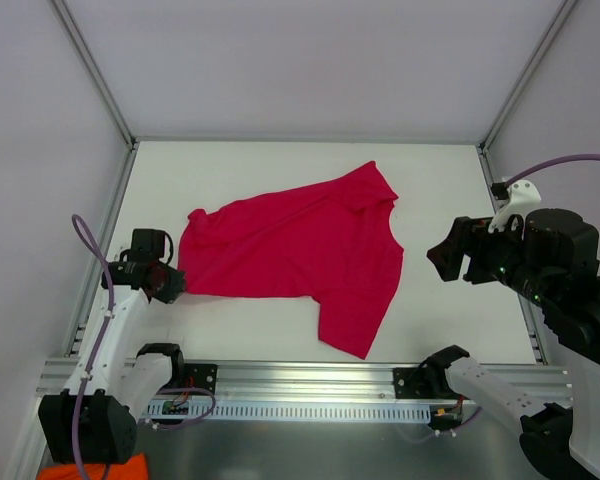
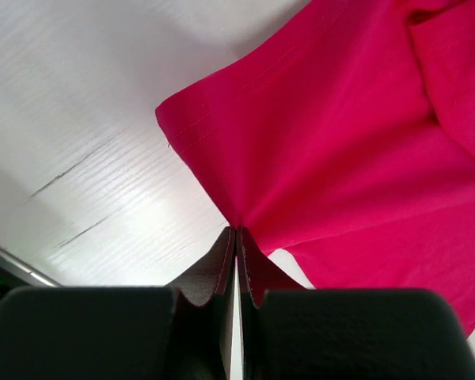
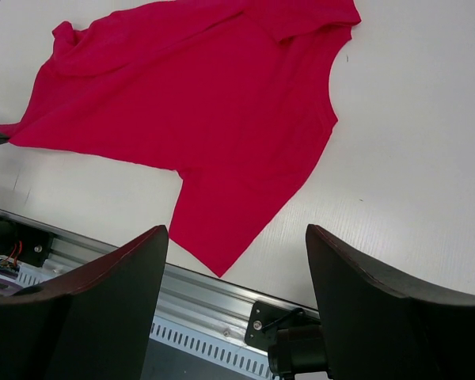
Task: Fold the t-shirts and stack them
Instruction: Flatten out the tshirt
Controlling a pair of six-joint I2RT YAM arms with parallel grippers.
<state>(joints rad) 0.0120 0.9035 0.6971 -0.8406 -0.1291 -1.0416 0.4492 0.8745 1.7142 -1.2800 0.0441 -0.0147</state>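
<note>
A crimson-red t-shirt lies crumpled and partly spread in the middle of the white table, one sleeve pointing toward the near rail. My left gripper is at the shirt's left edge. In the left wrist view its jaws are pressed together, shut on a pinch of the red fabric, which fans out from the tips. My right gripper hangs above the table to the right of the shirt, apart from it. It stands open with nothing between its fingers, and the t-shirt lies beyond them.
An aluminium rail runs along the near edge with both arm bases on it. White walls and metal frame posts enclose the table. Something orange-red sits below the rail at bottom left.
</note>
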